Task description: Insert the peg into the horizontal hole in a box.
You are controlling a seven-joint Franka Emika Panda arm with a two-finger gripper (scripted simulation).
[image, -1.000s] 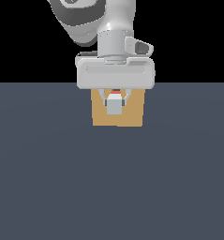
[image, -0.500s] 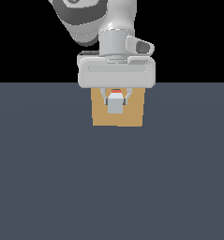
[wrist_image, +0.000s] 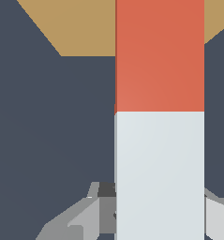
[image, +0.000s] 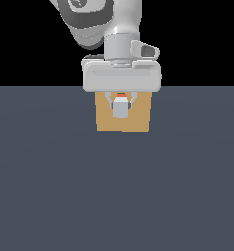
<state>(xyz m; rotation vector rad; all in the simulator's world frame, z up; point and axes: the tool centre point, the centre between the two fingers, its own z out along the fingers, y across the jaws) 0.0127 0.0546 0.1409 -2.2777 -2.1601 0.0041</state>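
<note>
The white and grey robot arm is reaching down over the scene, and its pale grey two-fingered gripper is hanging right in front of the tan, plain cube-like box. The long slim square-sectioned peg, red-orange at one end and white at the other, is sitting clamped between the fingers, and the wrist view is showing a grey finger pressed against each side of its white portion. In the exterior view we are looking almost straight down the bar's length: only its white end face and a sliver of red-orange above it are showing, framed by the fingertips. The peg is pointing away from that camera toward the box face. In the wrist view the red-orange half is running on across the tan block and out of the picture, so the tip itself is not visible, and the small hole is hidden behind gripper and peg in both views. Whether the tip is touching or entering the box cannot be told. The box is resting on the flat slate-blue floor.
</note>
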